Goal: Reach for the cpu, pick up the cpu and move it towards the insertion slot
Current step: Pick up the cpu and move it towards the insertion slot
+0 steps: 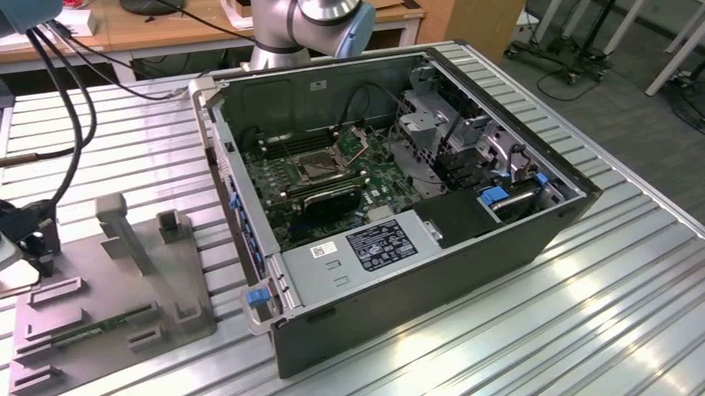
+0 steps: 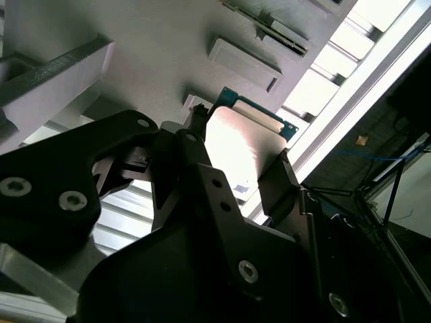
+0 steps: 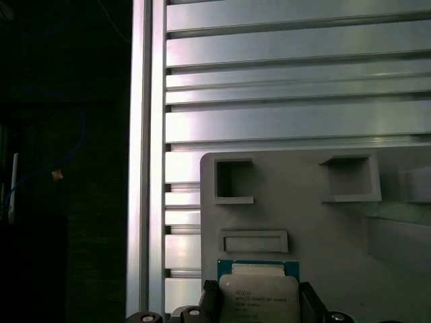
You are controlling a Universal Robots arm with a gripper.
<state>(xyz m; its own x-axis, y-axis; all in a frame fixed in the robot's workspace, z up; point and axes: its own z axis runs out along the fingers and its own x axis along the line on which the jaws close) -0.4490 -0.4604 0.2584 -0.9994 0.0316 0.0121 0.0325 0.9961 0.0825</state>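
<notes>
The cpu shows its silvery-white top and thin green rim between my gripper's two black fingers, which press on its opposite edges. In the first wrist view the cpu sits just over the grey fixture plate, near its corner. My gripper is shut on the chip. In the exterior view the gripper is at the far left edge, over the fixture's end. The insertion slot, a dark square socket with a silver frame, lies on the green motherboard inside the open computer case, well to the exterior view's right of the gripper.
The grey fixture plate carries upright posts and a long green memory stick. The open case has tall walls around the motherboard. Black cables hang at the left. The slatted metal table ends in a rail.
</notes>
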